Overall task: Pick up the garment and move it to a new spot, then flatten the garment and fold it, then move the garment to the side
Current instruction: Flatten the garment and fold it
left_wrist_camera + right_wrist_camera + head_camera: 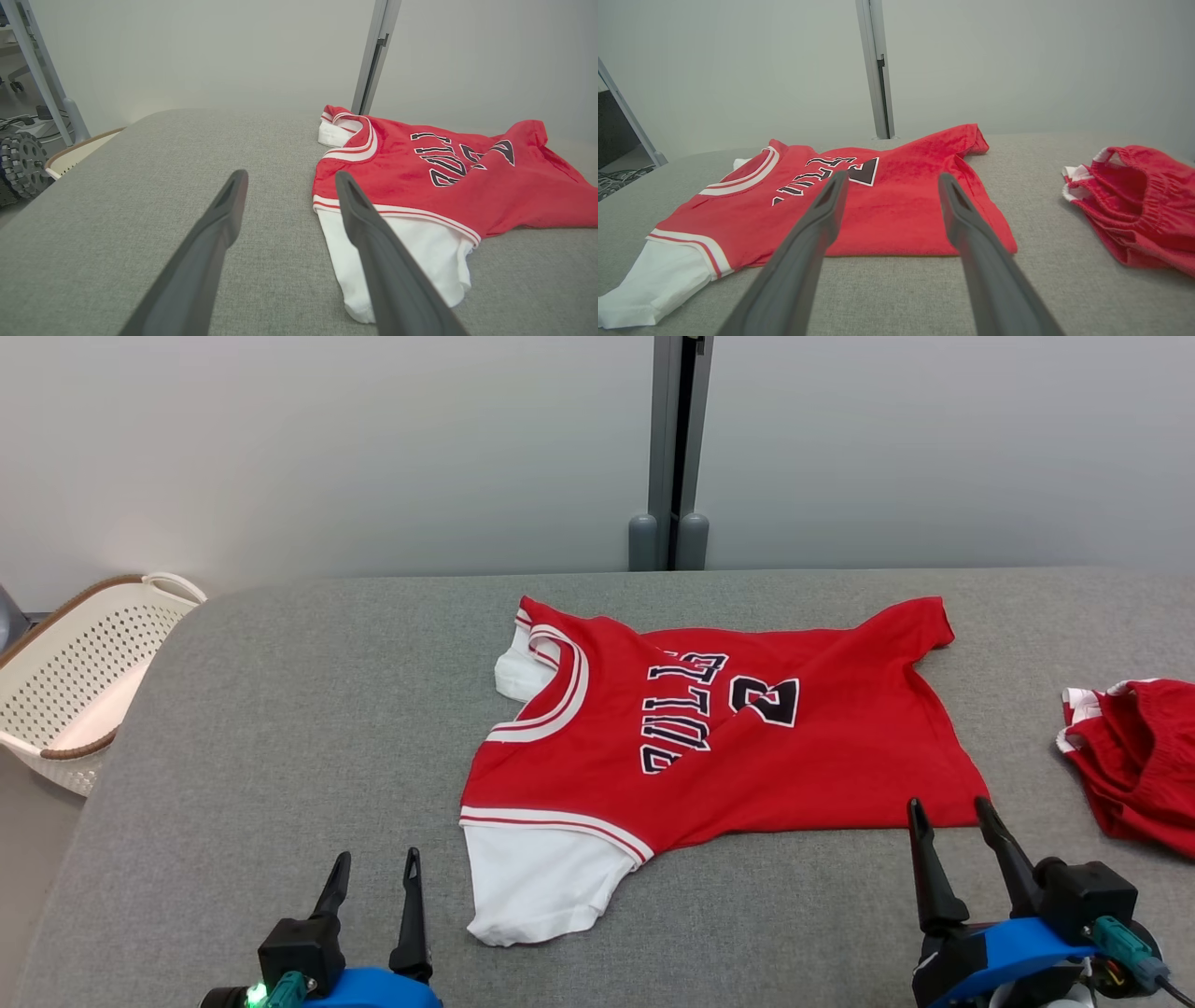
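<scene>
The garment (738,737) is a red jersey with white sleeves and dark lettering, spread out on the grey table (280,728), neck toward the left; it also lies in the left wrist view (467,182) and the right wrist view (896,210). My left gripper (378,859) stands open at the lower left, just left of the near white sleeve (532,882), and holds nothing (289,176). Open as well, my right gripper (948,807) has its fingertips at the jersey's near hem corner (893,176). Nothing is between its fingers.
A second red piece of clothing (1134,761) lies bunched at the table's right edge (1134,205). A white perforated basket (75,677) stands off the table's left side. A grey post (674,448) rises behind the far edge.
</scene>
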